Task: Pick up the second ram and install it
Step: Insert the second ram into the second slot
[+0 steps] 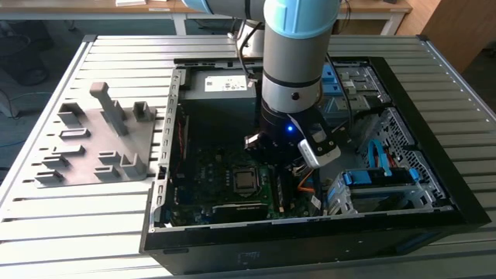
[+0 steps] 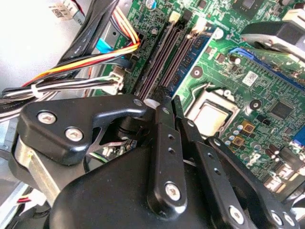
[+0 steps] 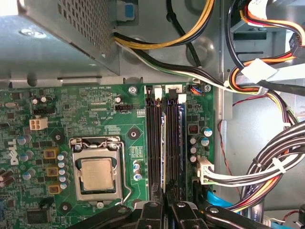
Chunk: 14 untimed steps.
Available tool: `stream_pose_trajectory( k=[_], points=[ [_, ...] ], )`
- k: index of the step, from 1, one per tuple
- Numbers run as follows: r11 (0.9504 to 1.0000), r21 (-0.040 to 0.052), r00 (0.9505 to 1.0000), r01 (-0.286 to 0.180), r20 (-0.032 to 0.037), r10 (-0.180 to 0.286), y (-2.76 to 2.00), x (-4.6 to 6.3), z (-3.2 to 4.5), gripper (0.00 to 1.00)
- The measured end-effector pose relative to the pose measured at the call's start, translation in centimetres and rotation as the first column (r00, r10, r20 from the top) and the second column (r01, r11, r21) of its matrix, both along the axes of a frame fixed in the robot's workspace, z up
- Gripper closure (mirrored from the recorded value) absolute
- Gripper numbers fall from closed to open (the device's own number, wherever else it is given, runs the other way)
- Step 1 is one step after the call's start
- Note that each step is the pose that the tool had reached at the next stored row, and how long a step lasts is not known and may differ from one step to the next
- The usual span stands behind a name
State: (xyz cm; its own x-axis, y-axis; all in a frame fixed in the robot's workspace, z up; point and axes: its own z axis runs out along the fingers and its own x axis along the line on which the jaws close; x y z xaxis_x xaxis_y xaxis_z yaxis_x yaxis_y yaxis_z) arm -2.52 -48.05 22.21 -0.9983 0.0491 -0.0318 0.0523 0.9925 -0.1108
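Note:
In both wrist views the second ram (image 2: 182,55) (image 3: 174,143) shows as a long dark stick with a blue-green edge. It stands along the memory slot nearer the processor socket (image 3: 97,174), with an empty dark slot pair (image 3: 153,143) beside it. My gripper (image 2: 169,100) (image 3: 165,205) hangs just over the near end of that stick. Its black fingers (image 2: 162,138) are drawn together with barely a slit between the tips. Whether the tips touch the stick is hidden. In the exterior view my arm (image 1: 291,87) reaches down into the open computer case (image 1: 434,192), over the green motherboard (image 1: 209,174).
Bundles of coloured cables (image 3: 267,167) run close beside the slots, and the grey power supply box (image 3: 62,38) sits past their far end. Blue drive brackets (image 1: 380,177) fill the case's right end in the exterior view. A grey fixture plate (image 1: 93,139) with upright blocks lies left of the case.

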Motion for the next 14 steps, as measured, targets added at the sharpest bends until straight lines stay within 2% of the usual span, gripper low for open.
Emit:
stream_pose_trajectory(
  k=[9,14],
  points=[
    [1.0000,0.0004,1.0000,0.003,0.0000,-0.003,0.15,0.00,-0.22,0.86],
    [1.0000,0.0047,1.0000,0.000,-0.0001,0.000,0.19,-0.05,-0.45,0.86]
  ],
)
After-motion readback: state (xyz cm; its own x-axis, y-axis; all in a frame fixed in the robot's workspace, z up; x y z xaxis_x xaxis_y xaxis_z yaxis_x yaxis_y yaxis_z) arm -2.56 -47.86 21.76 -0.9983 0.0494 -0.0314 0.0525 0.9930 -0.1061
